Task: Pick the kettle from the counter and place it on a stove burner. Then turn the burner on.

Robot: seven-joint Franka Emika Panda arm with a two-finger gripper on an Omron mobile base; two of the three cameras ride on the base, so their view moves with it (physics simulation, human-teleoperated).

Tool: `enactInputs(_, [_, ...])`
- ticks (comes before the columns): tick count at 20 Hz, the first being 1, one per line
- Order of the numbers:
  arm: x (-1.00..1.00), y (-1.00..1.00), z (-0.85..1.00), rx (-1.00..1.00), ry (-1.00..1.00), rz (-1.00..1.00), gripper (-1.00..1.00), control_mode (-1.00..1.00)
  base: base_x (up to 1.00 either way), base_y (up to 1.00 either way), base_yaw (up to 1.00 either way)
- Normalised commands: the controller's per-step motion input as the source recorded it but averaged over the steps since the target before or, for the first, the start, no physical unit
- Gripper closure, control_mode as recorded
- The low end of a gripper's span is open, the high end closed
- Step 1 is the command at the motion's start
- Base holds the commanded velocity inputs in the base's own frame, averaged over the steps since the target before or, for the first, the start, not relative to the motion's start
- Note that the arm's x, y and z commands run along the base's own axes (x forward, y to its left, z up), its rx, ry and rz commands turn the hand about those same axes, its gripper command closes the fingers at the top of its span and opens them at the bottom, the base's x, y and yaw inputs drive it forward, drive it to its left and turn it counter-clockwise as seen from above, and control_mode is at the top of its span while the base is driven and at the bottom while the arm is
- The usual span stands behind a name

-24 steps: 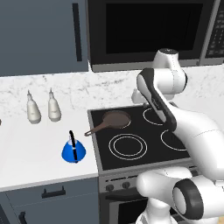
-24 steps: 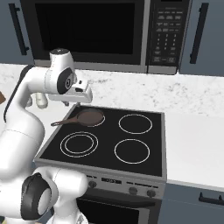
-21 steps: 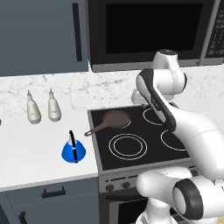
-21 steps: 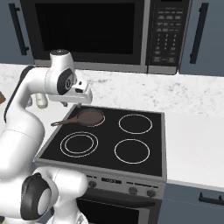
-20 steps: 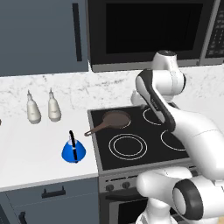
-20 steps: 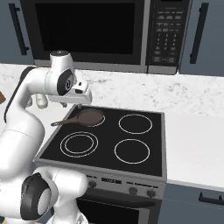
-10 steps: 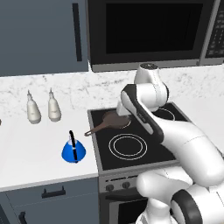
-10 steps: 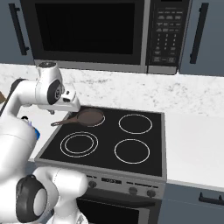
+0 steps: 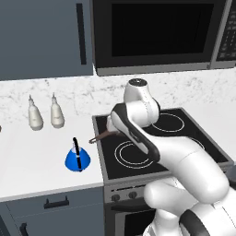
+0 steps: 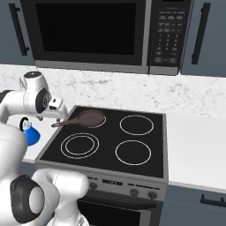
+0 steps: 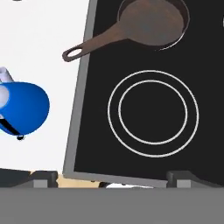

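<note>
Nothing done yet: small blue cone-shaped kettle [image 9: 77, 158] sits on white counter [image 9: 37, 156], left of double-ring stove burner [image 11: 153, 113] (unlit). Gripper [image 11: 111, 177] spread wide, holding nothing; pickup, placement, switch-on remain.

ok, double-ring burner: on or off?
Off. The stove burner shows plain white rings on black glass, no red glow, and nothing sits on it; the kettle stands on the counter.

Kettle [image 9: 77, 158] on counter [image 9: 32, 152], apparently left of stove burner [image 9: 135, 153].
</note>
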Motion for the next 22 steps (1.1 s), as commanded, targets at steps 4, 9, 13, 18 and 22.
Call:
enactInputs(4, [0.00, 0.62, 0.00, 0.00, 0.00, 0.00, -1.00, -1.00, 0.00, 0.00, 0.00])
enactInputs(9, [0.00, 0.66, 0.00, 0.02, 0.00, 0.00, -1.00, -1.00, 0.00, 0.00, 0.00])
enactInputs(13, [0.00, 0.64, 0.00, 0.05, 0.00, 0.00, -1.00, -1.00, 0.00, 0.00, 0.00])
enactInputs(18, [0.05, 0.64, -0.10, 0.01, 0.02, 0.00, -1.00, -1.00, 0.00, 0.00, 0.00])
enactInputs(22, [0.22, 0.68, -0.23, 0.00, 0.05, 0.00, -1.00, -1.00, 0.00, 0.00, 0.00])
